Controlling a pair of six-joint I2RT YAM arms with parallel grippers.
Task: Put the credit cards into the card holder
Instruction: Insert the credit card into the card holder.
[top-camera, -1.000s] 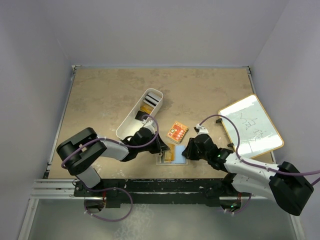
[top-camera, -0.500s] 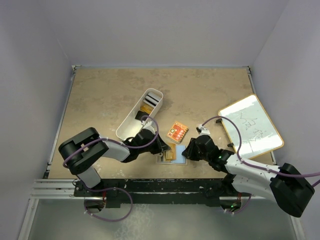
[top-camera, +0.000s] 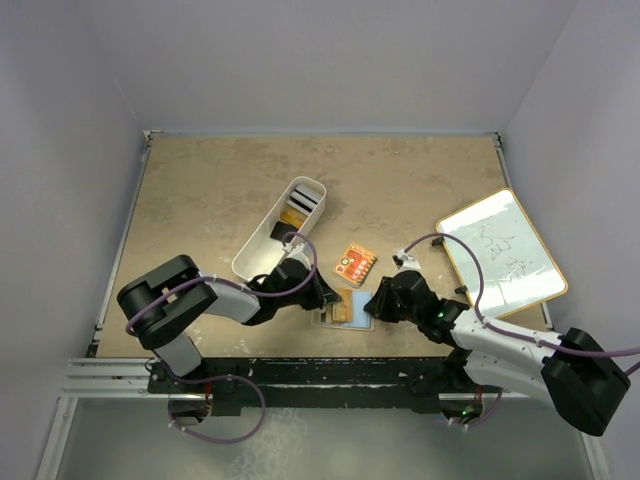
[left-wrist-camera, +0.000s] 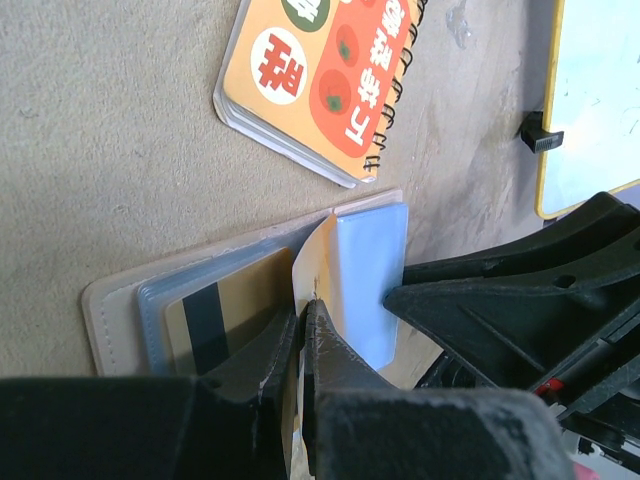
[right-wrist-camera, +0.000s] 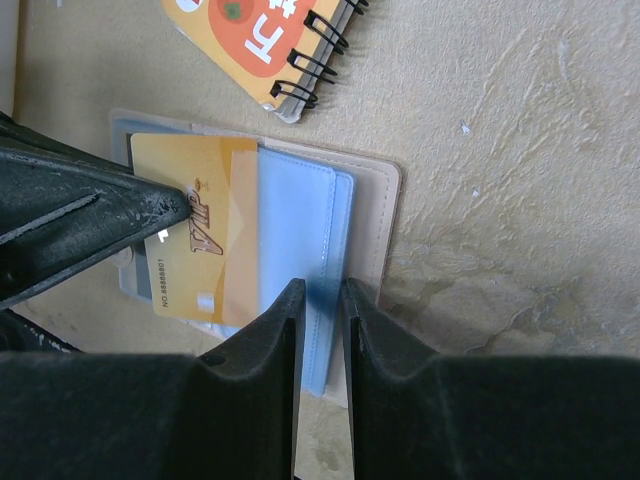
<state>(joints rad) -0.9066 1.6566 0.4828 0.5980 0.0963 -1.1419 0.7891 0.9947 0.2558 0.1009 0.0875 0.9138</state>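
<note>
Left tool (left-wrist-camera: 302, 310) clenched on gold card (right-wrist-camera: 185, 200) — right tool (right-wrist-camera: 320, 292) pinching the card holder (right-wrist-camera: 385, 220) by its blue flap

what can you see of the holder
The holder lies open and flat on the table, close beside a spiral notebook. It looks like beige leather outside, with a light blue inner panel on one half and clear sleeves on the other. A gold card sits partly over the sleeves, pinched by the shut left gripper. The right gripper is closed on the blue panel's edge.
</note>
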